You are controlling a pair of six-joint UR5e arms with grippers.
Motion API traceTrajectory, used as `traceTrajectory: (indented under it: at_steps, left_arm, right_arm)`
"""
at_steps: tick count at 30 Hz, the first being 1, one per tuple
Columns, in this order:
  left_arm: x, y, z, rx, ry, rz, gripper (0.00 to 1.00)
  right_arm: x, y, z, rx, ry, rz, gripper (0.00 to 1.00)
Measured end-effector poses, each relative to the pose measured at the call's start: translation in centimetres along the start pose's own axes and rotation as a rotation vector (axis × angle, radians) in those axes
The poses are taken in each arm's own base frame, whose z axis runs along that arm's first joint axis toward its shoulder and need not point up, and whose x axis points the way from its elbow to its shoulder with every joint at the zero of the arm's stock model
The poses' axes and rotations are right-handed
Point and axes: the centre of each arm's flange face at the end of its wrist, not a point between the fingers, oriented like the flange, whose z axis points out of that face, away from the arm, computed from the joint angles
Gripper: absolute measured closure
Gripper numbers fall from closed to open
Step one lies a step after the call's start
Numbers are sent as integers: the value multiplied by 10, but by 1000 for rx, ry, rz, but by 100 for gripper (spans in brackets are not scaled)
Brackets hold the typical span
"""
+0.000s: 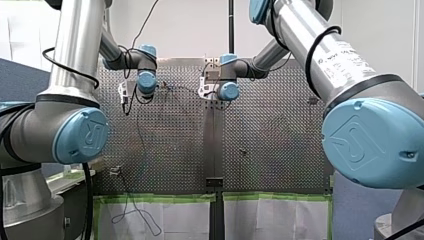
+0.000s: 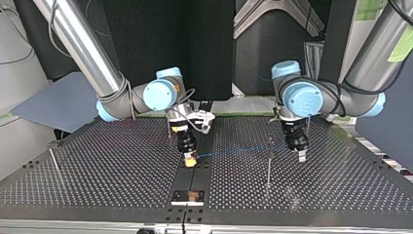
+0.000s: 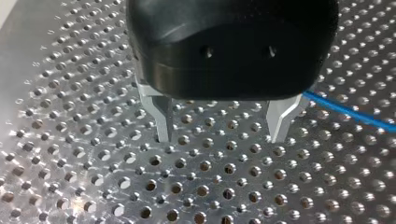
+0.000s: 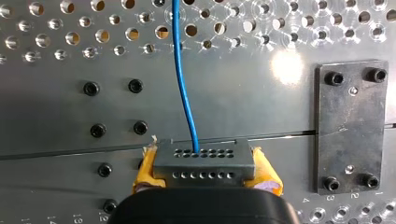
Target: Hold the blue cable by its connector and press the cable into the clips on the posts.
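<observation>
**Perforated table (image 2: 97, 161): connector gripped, clip state unclear**

Table is filling every view, and arm joints are blocking much of the front view, so both grippers are barely showing there. Clip on the thin post (image 2: 268, 165) is reading too small to make out. Right gripper (image 4: 205, 170) is clamping the grey connector (image 4: 204, 161) between its yellow pads, over the table's dark centre strip. Blue cable (image 4: 182, 84) is leaving the connector and running across the table toward the post; can't tell if it's sitting in a clip. Left gripper (image 3: 222, 133) is standing wide apart, gripping nothing, metal tips hovering just above the holes. Cable is passing by one finger, contact unclear.
</observation>
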Motion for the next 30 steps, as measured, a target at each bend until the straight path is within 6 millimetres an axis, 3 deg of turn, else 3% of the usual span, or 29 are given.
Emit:
traceTrajectory:
  at_steps: [12, 24, 30]
  left_arm:
    - [-16, -1, -46, 27, 62, -16, 0]
    - [-1, -6, -93, 117, 108, 6, 0]
    - [-11, -14, -111, 155, 80, -5, 0]
  right_arm:
    - [0, -3, -2, 4, -11, -1, 100]
    - [0, -9, -4, 11, -12, 1, 100]
    - [0, -12, -5, 16, -15, 2, 100]
